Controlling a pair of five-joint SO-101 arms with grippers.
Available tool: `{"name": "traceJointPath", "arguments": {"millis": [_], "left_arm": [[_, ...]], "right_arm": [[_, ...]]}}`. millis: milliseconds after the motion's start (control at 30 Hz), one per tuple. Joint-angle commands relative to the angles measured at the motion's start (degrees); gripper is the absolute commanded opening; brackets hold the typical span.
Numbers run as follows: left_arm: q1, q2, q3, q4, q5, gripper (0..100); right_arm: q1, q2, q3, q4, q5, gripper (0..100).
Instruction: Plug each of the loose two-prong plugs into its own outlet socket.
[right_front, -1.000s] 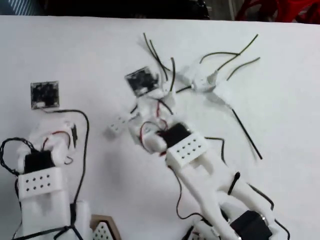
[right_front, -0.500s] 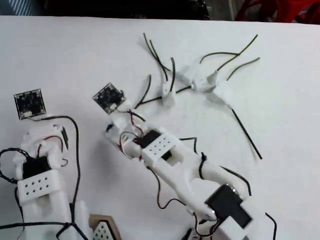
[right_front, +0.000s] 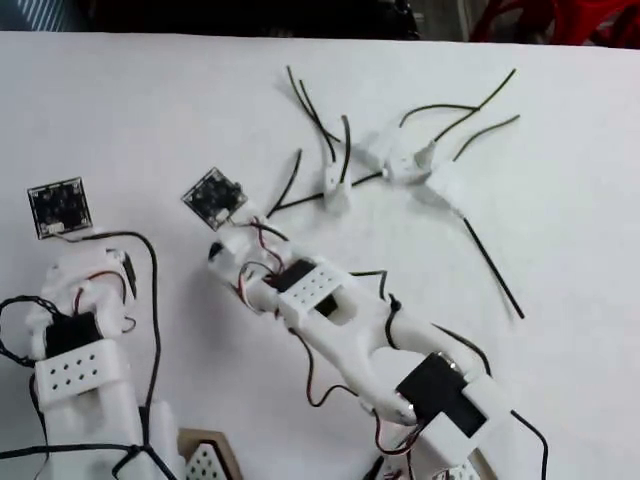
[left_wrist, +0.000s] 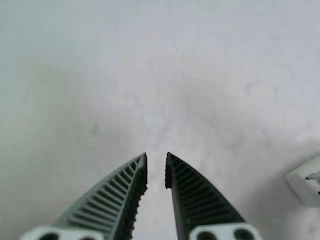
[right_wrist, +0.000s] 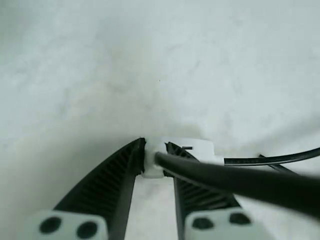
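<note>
Between the fingers of my right tool sits a white plug, pinched; my left tool hangs barely parted above the tabletop.

Two arms, two claws, several wired connectors.

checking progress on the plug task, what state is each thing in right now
left end effector: tips a narrow gap apart, holding nothing
right end effector: shut on a white plug with a black wire
lone plug: loose on the table, unplugged
cluster of white connectors: tangled together; cannot tell if any are mated
</note>
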Motion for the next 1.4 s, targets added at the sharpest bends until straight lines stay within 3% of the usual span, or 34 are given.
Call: {"name": "traceJointPath", "arguments": {"millis": [0, 300, 533, 1167, 1367], "left_arm": [[-0.48, -1.71, -0.18, -1.32, 0.35, 8], [-0.48, -1.71, -0.18, -1.32, 0.35, 8], [-0.48, -1.71, -0.18, -1.32, 0.35, 8], [-0.4, -1.71, -0.09, -1.32, 0.09, 8], [-0.4, -1.71, -0.09, -1.32, 0.09, 8]], "right_arm": [[0.75, -1.27, -1.58, 2.51, 0.88, 1.7], [0.66, -1.71, -2.81, 5.67, 5.19, 1.7], [0.57, -0.84, -10.46, 16.66, 5.1, 1.7], [0.57, 8.92, -13.8, 18.24, 5.45, 2.2], [0.31, -2.59, -13.63, 30.64, 3.52, 15.6]]}}
